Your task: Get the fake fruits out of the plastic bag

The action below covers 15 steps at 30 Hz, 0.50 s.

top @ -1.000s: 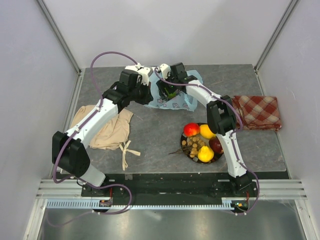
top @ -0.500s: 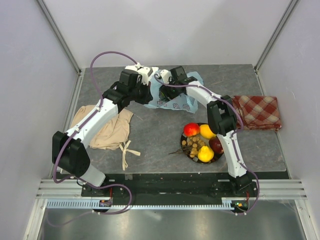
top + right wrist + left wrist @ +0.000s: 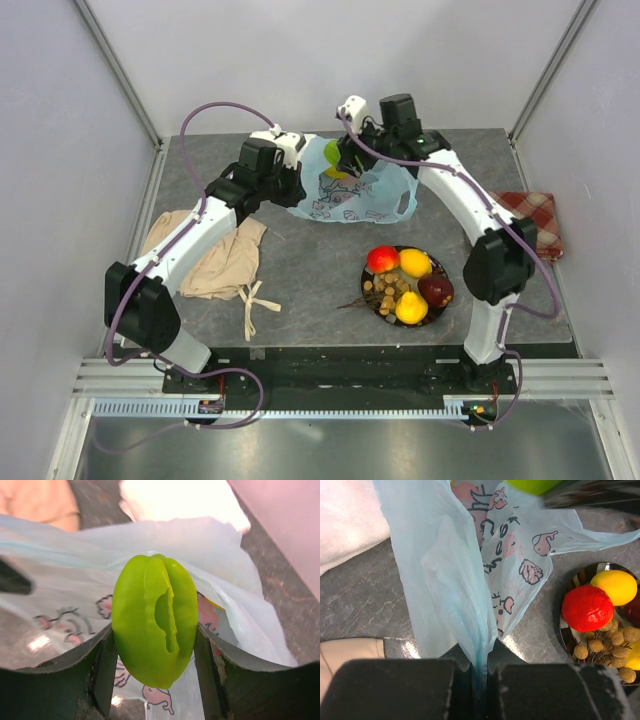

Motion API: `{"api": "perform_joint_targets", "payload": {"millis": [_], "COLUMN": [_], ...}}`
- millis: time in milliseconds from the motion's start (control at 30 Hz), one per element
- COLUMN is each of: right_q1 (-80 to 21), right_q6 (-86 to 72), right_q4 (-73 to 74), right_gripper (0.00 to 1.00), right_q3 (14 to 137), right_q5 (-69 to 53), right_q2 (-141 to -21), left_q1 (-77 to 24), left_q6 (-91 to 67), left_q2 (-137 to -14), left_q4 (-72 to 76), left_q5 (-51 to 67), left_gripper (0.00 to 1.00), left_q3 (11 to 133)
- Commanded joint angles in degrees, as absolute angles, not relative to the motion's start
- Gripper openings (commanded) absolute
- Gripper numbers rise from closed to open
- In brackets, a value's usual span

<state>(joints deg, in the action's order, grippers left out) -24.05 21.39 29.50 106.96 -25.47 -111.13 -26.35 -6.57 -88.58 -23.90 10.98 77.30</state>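
The light-blue plastic bag (image 3: pixel 350 192) with pink-and-dark prints lies at the back middle of the table. My left gripper (image 3: pixel 291 184) is shut on its left edge, and the film (image 3: pixel 470 595) rises from between the jaws. My right gripper (image 3: pixel 344 158) is shut on a green fake fruit (image 3: pixel 155 620), held above the bag (image 3: pixel 65 580). The green fruit (image 3: pixel 332 156) shows over the bag's mouth. A dark plate (image 3: pixel 368 285) in front holds a red apple (image 3: pixel 382 259), yellow lemon (image 3: pixel 414 263), yellow pear (image 3: pixel 411 308), dark-red piece (image 3: pixel 434 291) and tan berry cluster (image 3: pixel 384 293).
A beige cloth (image 3: pixel 215 256) lies at the left under my left arm. A red checked cloth (image 3: pixel 545 222) lies at the right edge. A folded white cloth (image 3: pixel 347 522) lies left of the bag. The plate (image 3: pixel 572 582) shows right in the left wrist view.
My right gripper has risen out of the bag toward the back, carrying the green fruit. The bag has been pulled open and spread wider. My left gripper still holds its edge.
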Motion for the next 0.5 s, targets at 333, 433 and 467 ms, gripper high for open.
{"api": "perform_joint_targets", "payload": {"millis": [333, 433, 467], "right_q1": [-15.39, -13.36, -13.27], "right_q6": [47.43, 51.48, 52.90], "right_q4": [63.77, 69.32, 70.48], "right_gripper": [0.51, 0.51, 0.51], "right_q3": [93.62, 89.22, 86.95], "right_q5": [-35.86, -34.19, -32.54], "right_q2": [-90.98, -87.46, -86.84], "left_q1": [-26.10, -26.02, -26.02], "left_q6": [-6.59, -6.59, -6.77], "left_q2": [-89.91, -90.09, -90.17], "left_q4": [-20.57, -19.95, -19.95], "left_q5": [10.19, 10.72, 10.64], "left_gripper": [0.02, 0.01, 0.02], "left_q3": [80.77, 80.86, 80.86]}}
